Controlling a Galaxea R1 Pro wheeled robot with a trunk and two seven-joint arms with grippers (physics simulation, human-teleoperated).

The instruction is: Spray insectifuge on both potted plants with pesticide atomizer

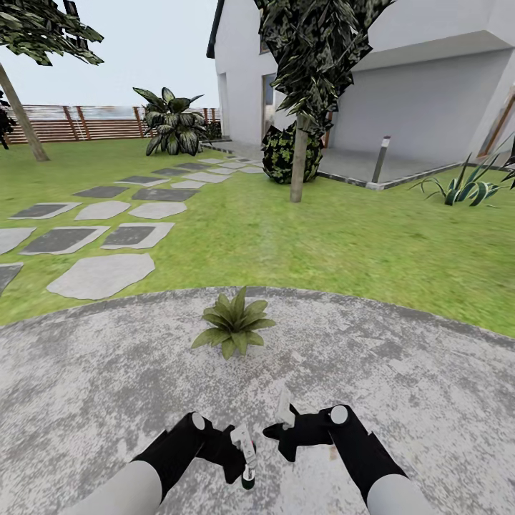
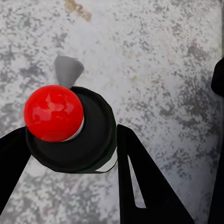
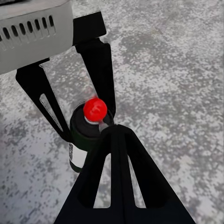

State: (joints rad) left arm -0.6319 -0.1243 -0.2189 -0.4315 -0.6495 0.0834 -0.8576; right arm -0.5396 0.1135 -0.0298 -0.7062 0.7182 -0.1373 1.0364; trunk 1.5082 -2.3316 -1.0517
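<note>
The slim dark green pesticide atomizer (image 2: 77,135) with its white label band and red-knobbed top sat between the two black fingers (image 2: 140,182) of the left gripper (image 1: 243,458), which were clamped on its body — the bottle hung upright just over the mottled grey paved patio (image 1: 107,386). From the right wrist camera the same bottle (image 3: 86,133) showed pinched between those fingers, red knob uppermost. The right gripper (image 1: 282,422) hovered just beside it; whether its fingers were apart or together I could not tell. Ahead of both sets of fingers, near on the paving, stood a small narrow-leaved green potted plant (image 1: 234,323).

To my eye the pick-up was done and spraying was the step in hand — the next move called for turning the nozzle toward that rosette, closing in, and working the spray head.
</note>
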